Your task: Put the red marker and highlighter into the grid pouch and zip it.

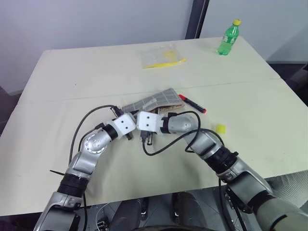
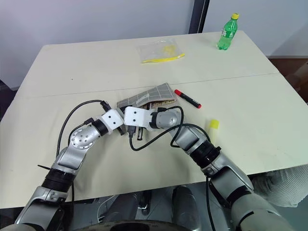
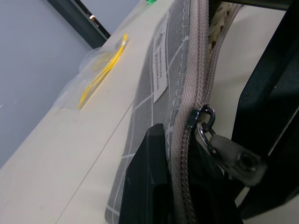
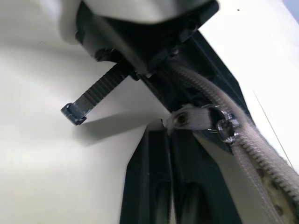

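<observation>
The grid pouch (image 1: pixel 156 100) lies mid-table, grey with white lines, its mouth gaping to show a dotted lining. My left gripper (image 3: pixel 180 140) is shut on the pouch's zipper edge at its near-left end. The slider (image 3: pixel 201 116) sits just past that grip, and its grey pull tab (image 3: pixel 233 158) hangs loose. My right gripper (image 4: pixel 170 126) has come in against the left one, right at the pull tab (image 4: pixel 187 119). The red marker (image 1: pixel 192 103) lies on the table just right of the pouch. The pale-yellow highlighter (image 1: pixel 221 128) lies farther right, nearer me.
A clear plastic bag (image 1: pixel 163 57) with a long thin yellow item lies at the table's far middle. A green bottle (image 1: pixel 229 37) stands at the far right corner. Black cables (image 1: pixel 163 143) loop from both wrists over the table in front of the pouch.
</observation>
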Available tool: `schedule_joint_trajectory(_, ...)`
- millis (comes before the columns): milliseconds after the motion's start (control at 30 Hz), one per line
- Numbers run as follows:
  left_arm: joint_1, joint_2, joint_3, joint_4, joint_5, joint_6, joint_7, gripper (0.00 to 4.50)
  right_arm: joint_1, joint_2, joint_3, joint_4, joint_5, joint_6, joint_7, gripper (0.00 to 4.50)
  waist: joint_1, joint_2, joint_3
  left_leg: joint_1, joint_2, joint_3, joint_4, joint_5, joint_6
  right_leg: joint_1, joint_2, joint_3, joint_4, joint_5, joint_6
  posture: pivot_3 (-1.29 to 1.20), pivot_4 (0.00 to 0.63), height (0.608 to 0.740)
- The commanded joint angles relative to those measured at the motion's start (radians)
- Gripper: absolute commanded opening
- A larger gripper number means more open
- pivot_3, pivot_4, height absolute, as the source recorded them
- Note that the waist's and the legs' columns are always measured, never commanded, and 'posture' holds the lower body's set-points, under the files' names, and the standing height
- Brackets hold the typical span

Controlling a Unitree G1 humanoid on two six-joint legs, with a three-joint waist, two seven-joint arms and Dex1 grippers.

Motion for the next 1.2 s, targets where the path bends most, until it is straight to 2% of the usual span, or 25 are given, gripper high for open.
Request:
schedule_joint_trajectory(33, 0.007, 0.003, 0.022, -0.058, -0.018, 0.003, 0.009, 0.0, 0.075, -0.046, -0.064, -0.113, 0.009, 0.005, 0.015, 1.94, 0.005, 0.0, 0.0, 0.0, 0.0, 0.0, 0.0, 0.0, 0.0, 0.0, 0.0, 0.0, 0.0, 0.0, 0.0, 0.0, 0.15, 0.74)
schedule_joint_trajectory(167, 0.012, 0.009, 0.039, -0.061, -0.024, 0.01, 0.023, 0.0, 0.23, -0.147, -0.17, -0.271, 0.045, 0.07, 0.024, 4.1, 0.006, 0.0, 0.0, 0.0, -0.001, -0.001, 0.0, 0.0, 0.0, 0.001, 0.0, 0.001, -0.001, 0.0, 0.0, 0.0, 0.15, 0.74)
schedule_joint_trajectory(200, 0.011, 0.011, 0.044, -0.059, -0.026, 0.009, 0.025, 0.0, 0.273, -0.174, -0.197, -0.313, 0.055, 0.069, 0.027, 4.47, 0.006, 0.0, 0.0, 0.0, -0.001, -0.001, 0.0, 0.0, 0.0, 0.001, 0.0, 0.002, -0.001, 0.0, 0.0, 0.0, 0.15, 0.74)
schedule_joint_trajectory(300, 0.008, 0.016, 0.052, -0.05, -0.026, 0.003, 0.026, 0.0, 0.387, -0.209, -0.311, -0.443, 0.131, 0.115, 0.021, 4.47, 0.006, 0.0, 0.0, 0.0, 0.0, -0.001, 0.0, 0.0, 0.0, 0.001, 0.0, 0.002, -0.001, 0.0, 0.0, 0.0, 0.15, 0.74)
schedule_joint_trajectory(400, 0.005, 0.035, 0.057, -0.043, -0.025, -0.002, 0.019, 0.0, 0.478, -0.181, -0.476, -0.573, 0.292, 0.216, 0.0, 4.47, 0.004, 0.0, 0.0, 0.0, 0.001, -0.001, 0.0, 0.0, 0.0, 0.003, 0.0, 0.003, -0.001, 0.0, 0.0, 0.0, 0.15, 0.74)
schedule_joint_trajectory(567, -0.007, 0.109, 0.109, 0.048, -0.049, -0.036, 0.011, 0.0, 0.524, -0.047, -0.747, -0.581, 0.408, 0.343, -0.228, 4.47, 0.005, 0.0, 0.0, 0.001, 0.002, -0.001, 0.0, 0.0, -0.001, 0.001, 0.001, 0.004, -0.001, 0.0, 0.0, 0.0, 0.15, 0.74)
schedule_joint_trajectory(700, -0.022, 0.134, 0.103, 0.12, -0.058, -0.068, -0.008, 0.0, 0.434, -0.087, -0.73, -0.418, 0.313, 0.337, -0.292, 4.47, 0.004, 0.0, 0.0, 0.001, 0.001, -0.001, 0.0, 0.0, -0.001, 0.0, 0.001, 0.004, -0.001, 0.0, -0.001, 0.0, 0.15, 0.74)
schedule_joint_trajectory(833, -0.036, 0.125, 0.082, 0.134, -0.06, -0.071, -0.036, 0.0, 0.292, -0.104, -0.718, -0.199, 0.317, 0.34, -0.276, 4.47, 0.005, 0.0, 0.0, 0.001, 0.001, 0.0, 0.0, 0.0, 0.0, 0.0, 0.0, 0.004, -0.001, 0.001, -0.001, 0.0, 0.15, 0.74)
schedule_joint_trajectory(967, -0.047, 0.135, 0.076, 0.131, -0.05, -0.077, -0.049, 0.0, 0.167, -0.15, -0.683, 0.063, 0.303, 0.32, -0.195, 4.47, 0.005, 0.0, 0.0, 0.0, 0.001, 0.0, 0.0, 0.0, 0.0, 0.001, 0.0, 0.004, -0.001, 0.001, -0.001, 0.0, 0.15, 0.74)
schedule_joint_trajectory(1100, -0.051, 0.153, 0.074, 0.118, -0.041, -0.079, -0.055, 0.0, 0.114, -0.185, -0.645, 0.208, 0.305, 0.35, -0.101, 4.47, 0.003, 0.0, 0.0, 0.0, 0.0, 0.0, -0.001, 0.0, 0.0, 0.002, 0.0, 0.005, -0.001, 0.001, -0.001, 0.0, 0.15, 0.74)
schedule_joint_trajectory(1200, -0.049, 0.157, 0.079, 0.104, -0.044, -0.073, -0.051, 0.0, 0.088, -0.194, -0.642, 0.269, 0.304, 0.351, -0.077, 3.6, 0.002, 0.0, 0.0, -0.001, 0.0, 0.0, -0.001, 0.0, 0.0, 0.003, 0.0, 0.005, -0.001, 0.001, -0.001, 0.0, 0.15, 0.74)
